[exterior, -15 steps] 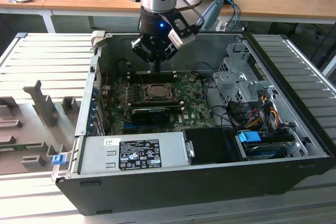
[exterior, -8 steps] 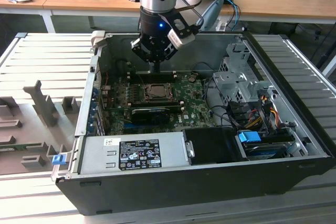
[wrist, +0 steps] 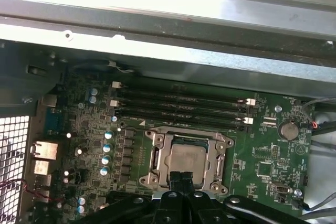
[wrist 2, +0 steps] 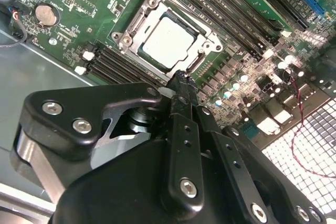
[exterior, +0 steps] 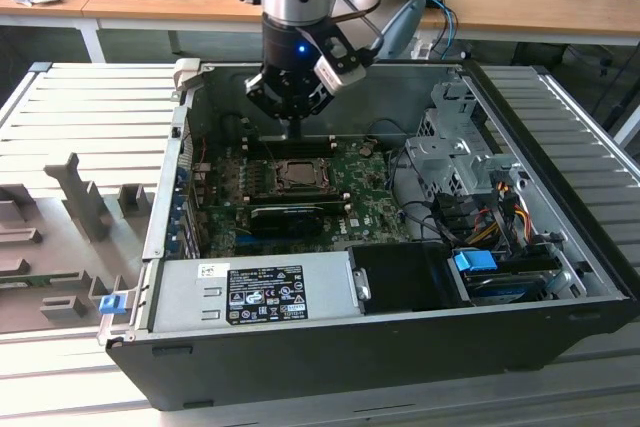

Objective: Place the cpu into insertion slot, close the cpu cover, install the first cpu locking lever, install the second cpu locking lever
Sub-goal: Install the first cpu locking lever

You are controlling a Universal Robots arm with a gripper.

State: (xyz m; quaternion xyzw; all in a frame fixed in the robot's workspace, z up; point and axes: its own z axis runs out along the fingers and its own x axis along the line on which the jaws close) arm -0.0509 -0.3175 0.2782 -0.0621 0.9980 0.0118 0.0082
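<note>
Open computer case (exterior: 380,357), dark-walled, with the green circuit board (exterior: 375,197) flat on its floor. Gripper (wrist 2: 181,80), black, inside the case, its two fingers pressed together with nothing between them and their tips a few centimetres above the insertion slot (wrist 2: 126,31), touching nothing. Cpu cover (wrist 2: 195,24), a silvery frame, lies flat over the slot, and in its window sits the cpu (wrist 2: 168,43), pale metal top up, seated in the slot.
</note>
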